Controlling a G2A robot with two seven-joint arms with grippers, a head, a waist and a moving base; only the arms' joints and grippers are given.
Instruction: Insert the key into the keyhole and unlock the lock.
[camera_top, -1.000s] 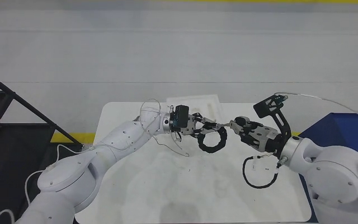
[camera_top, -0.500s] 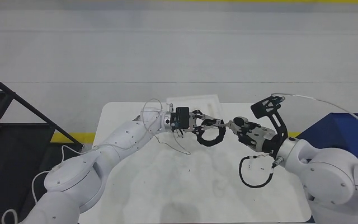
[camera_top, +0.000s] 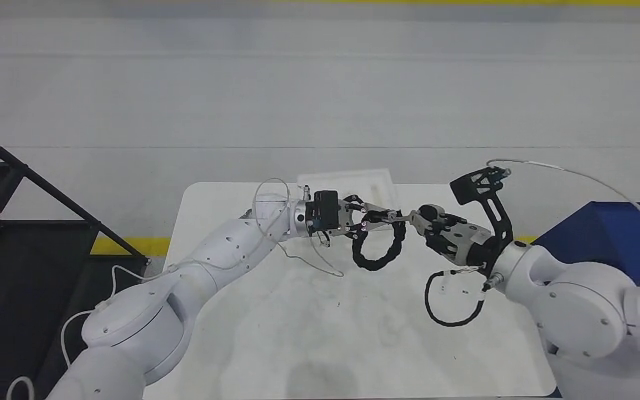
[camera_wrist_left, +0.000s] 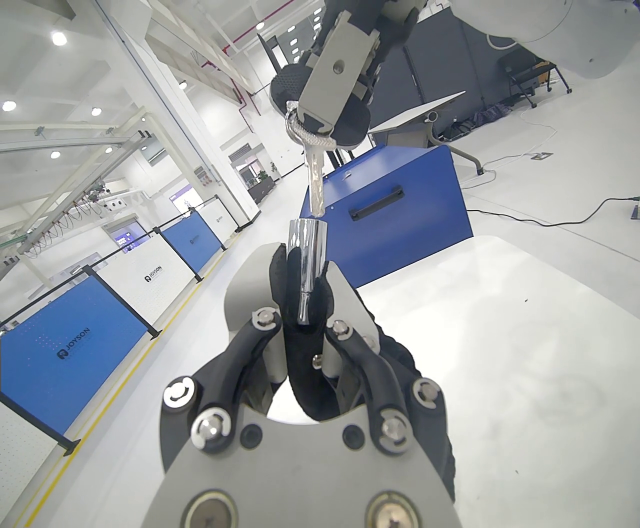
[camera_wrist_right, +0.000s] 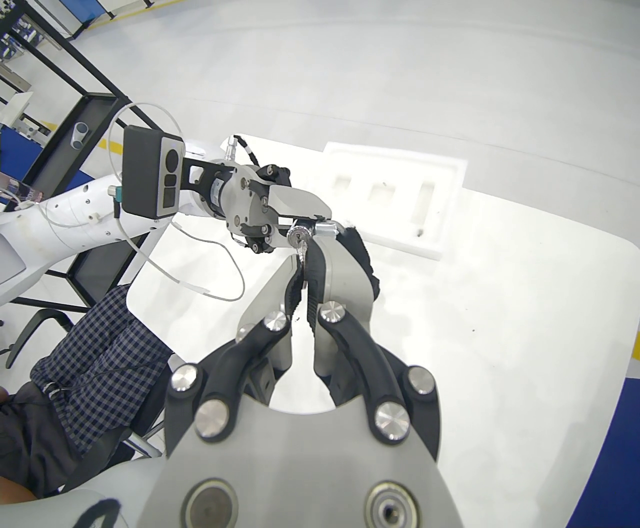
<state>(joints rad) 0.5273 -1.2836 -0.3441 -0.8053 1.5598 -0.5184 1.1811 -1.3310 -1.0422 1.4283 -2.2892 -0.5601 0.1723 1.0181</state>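
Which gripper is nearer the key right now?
Right. The right gripper pinches the key by its head; the left gripper holds the lock at the key's tip.

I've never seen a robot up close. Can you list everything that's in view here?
table: one, white, under both arms
lock: one, chrome barrel with a black cable loop, held above the table
key: one, silver, tip at the lock's end
foam tray: one, white, at the table's far edge
cabinet: one, blue, on the floor beside the table
left gripper: one, grey and black, shut on the lock
right gripper: one, grey and black, shut on the key
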